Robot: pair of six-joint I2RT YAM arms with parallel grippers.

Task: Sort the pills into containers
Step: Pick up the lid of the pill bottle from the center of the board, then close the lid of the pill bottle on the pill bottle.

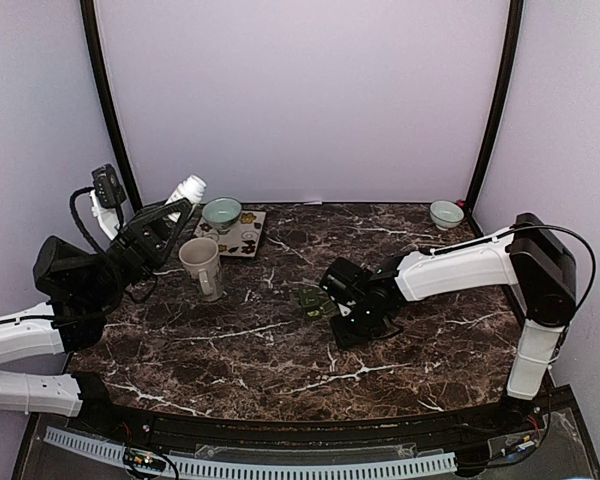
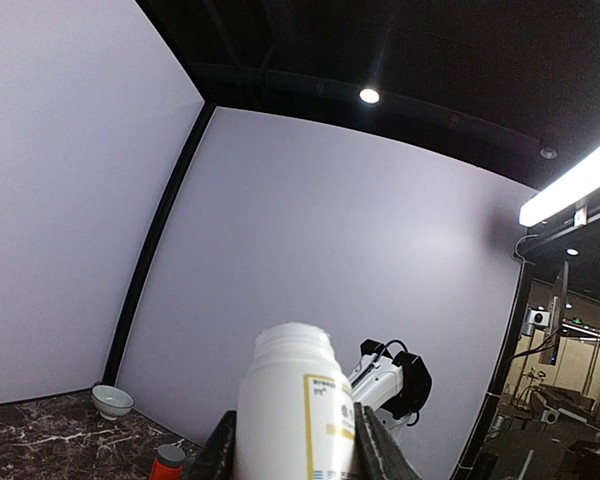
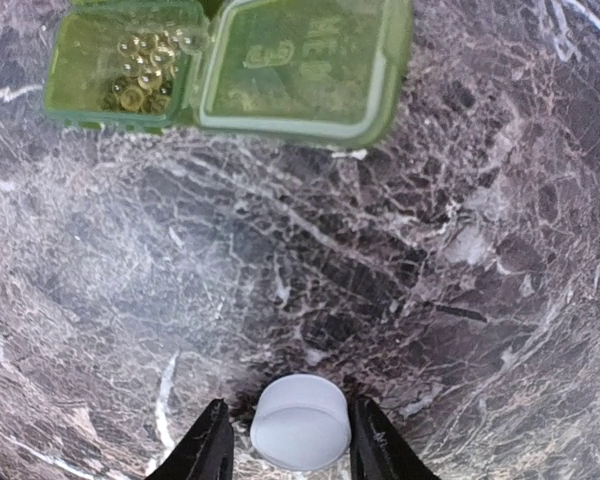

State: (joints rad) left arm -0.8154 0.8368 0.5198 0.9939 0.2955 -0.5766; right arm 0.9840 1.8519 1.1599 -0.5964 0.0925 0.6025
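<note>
My left gripper [image 1: 173, 213] is raised at the back left, shut on a white pill bottle [image 1: 188, 188]. In the left wrist view the bottle [image 2: 292, 400] has an open, capless mouth and sits between my fingers [image 2: 375, 455]. My right gripper [image 1: 342, 312] is low over the table's middle. In the right wrist view its jaws stand either side of a white cap [image 3: 300, 422] resting on the marble; the right finger [image 3: 372, 445] is against it and a small gap shows on the left. Just beyond lies an open green pill box [image 3: 130, 65] with yellow pills in one compartment; it also shows in the top view [image 1: 313, 300].
A beige mug [image 1: 202, 268] stands left of centre. A teal bowl [image 1: 221, 212] sits on a patterned tray [image 1: 242, 238] at the back. Another small bowl [image 1: 446, 213] stands at the back right corner, and a red bottle well in front of it.
</note>
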